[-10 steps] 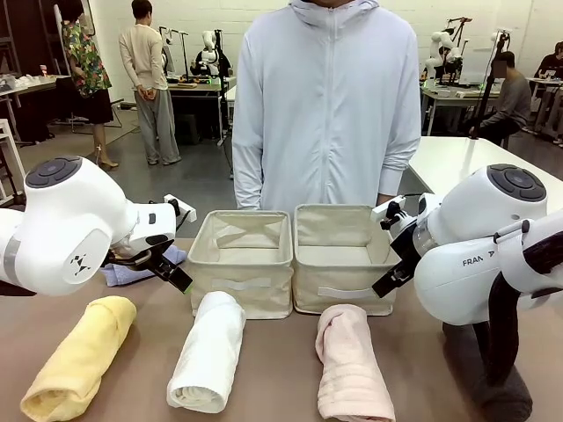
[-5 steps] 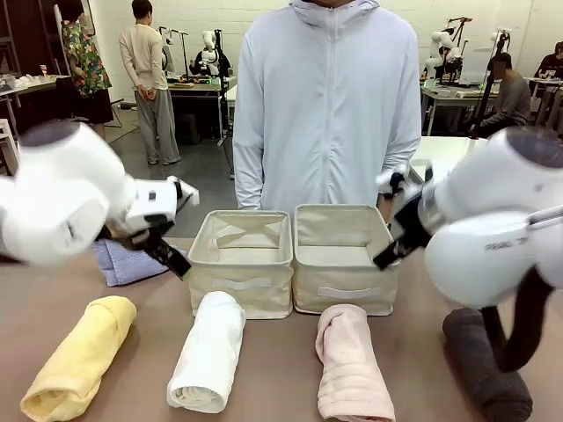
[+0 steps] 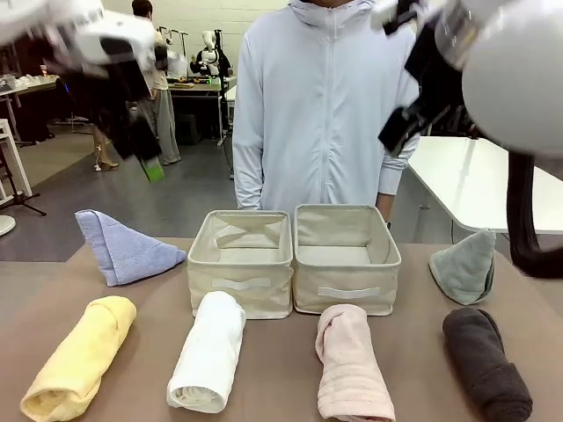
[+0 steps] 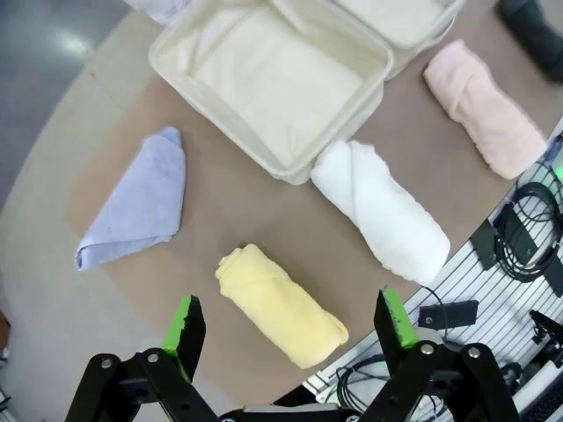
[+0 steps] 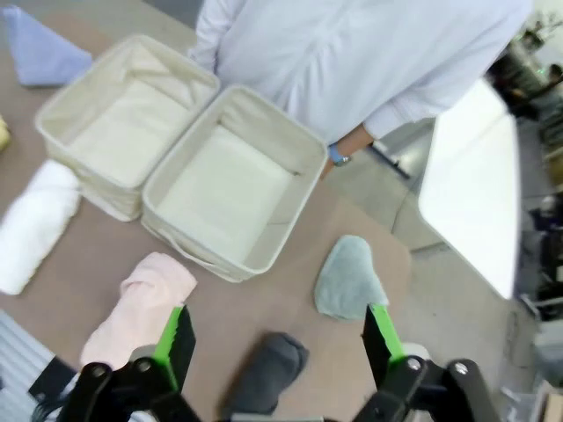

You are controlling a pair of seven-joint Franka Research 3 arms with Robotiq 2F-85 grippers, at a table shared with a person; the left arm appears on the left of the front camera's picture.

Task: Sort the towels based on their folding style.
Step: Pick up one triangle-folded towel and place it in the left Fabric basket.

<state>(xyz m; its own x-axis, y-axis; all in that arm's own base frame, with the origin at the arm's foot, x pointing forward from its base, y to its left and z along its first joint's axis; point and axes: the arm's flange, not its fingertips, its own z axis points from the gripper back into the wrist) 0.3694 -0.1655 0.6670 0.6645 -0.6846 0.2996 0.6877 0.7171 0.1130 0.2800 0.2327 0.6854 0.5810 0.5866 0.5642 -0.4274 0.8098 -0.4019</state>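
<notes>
Four rolls lie in a row along the near edge of the table (image 3: pixel 281 380): the yellow roll (image 3: pixel 79 356), the white roll (image 3: pixel 209 352), the pink roll (image 3: pixel 352 365) and the dark roll (image 3: pixel 486 362). The blue cone (image 3: pixel 123 252) sits near the far left corner. The green cone (image 3: pixel 464 266) sits near the far right corner. The left basket (image 3: pixel 237 286) and the right basket (image 3: pixel 345 292) stand side by side by the far edge, right in front of the person (image 3: pixel 325 105). It looks like one basket is for rolls and one for cones. Each towel lies out in the open, likely so an arm can reach it. No towel is in a basket yet, so the sorting has not begun.

The left arm (image 3: pixel 88 40) and the right arm (image 3: pixel 515 79) are up high over the table, with the wrists tipped to look down. The left gripper (image 4: pixel 290 318) hangs above the yellow roll. Its fingers are spread wide and hold nothing. The right gripper (image 5: pixel 278 338) hangs above the dark roll's end of the table, fingers spread wide too, holding nothing.
</notes>
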